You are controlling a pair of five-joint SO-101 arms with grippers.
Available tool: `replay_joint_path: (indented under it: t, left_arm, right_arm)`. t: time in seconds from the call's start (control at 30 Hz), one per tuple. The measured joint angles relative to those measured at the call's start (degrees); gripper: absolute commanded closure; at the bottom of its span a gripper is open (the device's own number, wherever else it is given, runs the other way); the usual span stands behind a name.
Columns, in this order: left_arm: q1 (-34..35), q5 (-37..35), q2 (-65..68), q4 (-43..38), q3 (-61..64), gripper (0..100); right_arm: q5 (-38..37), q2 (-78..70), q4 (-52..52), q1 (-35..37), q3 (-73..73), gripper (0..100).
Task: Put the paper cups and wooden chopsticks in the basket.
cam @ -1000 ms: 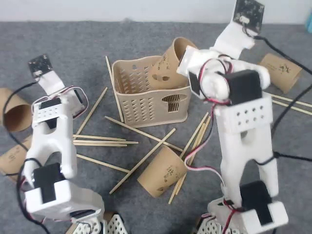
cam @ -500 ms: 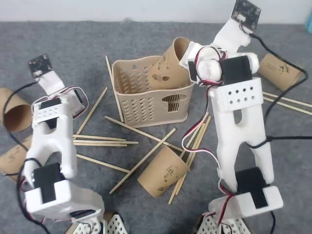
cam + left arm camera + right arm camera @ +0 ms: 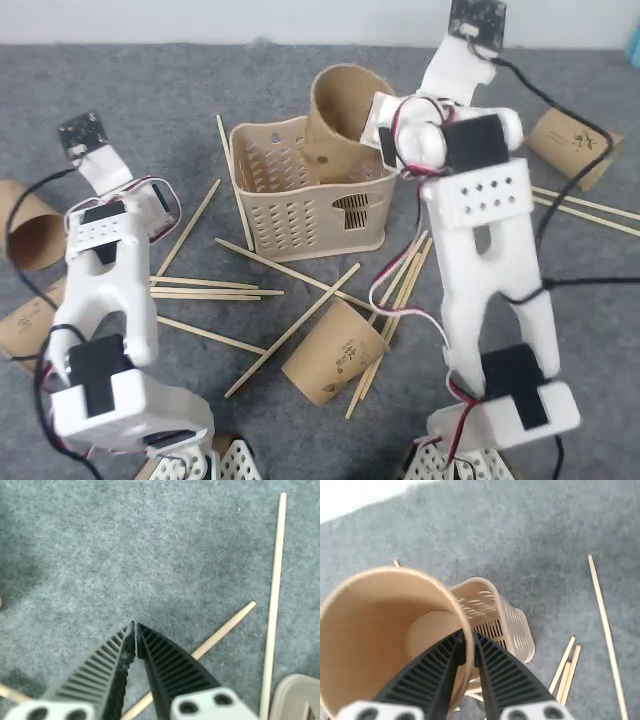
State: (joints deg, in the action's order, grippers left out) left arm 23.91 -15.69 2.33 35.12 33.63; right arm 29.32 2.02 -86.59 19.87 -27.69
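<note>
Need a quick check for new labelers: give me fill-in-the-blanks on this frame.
The right gripper grips a paper cup by its ___. The left gripper is ___ and holds nothing. In front of the basket, another cup lies on its ___.
Missing words: rim; shut; side.

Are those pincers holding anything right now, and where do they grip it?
The right pincer pinches a paper cup by its rim, one finger inside and one outside. The left pincer is shut on nothing.
</note>
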Motion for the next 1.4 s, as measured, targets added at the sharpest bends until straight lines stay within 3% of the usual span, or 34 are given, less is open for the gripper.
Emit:
replay_joint_path:
  t: [0.8,0.87,1.07,1.23,1.4]
  left_arm:
    - [0.0,0.0,0.0,0.0,0.0,99]
    - [0.0,0.0,0.0,0.0,0.0,99]
    - [0.0,0.0,0.0,0.0,0.0,99]
    - [0.0,0.0,0.0,0.0,0.0,99]
    - [0.0,0.0,0.0,0.0,0.0,99]
  right_arm:
    - [-8.97,0.44,1.41,-4.31,1.76,98.8]
    - [-9.23,-0.97,2.11,-4.31,1.76,95.4]
    - [-15.56,-1.76,1.32,-3.78,1.76,71.4]
    - [-18.02,-0.88,-1.76,-4.66,1.76,69.7]
    - [-18.2,5.8,-2.29,-12.48,1.67,69.7]
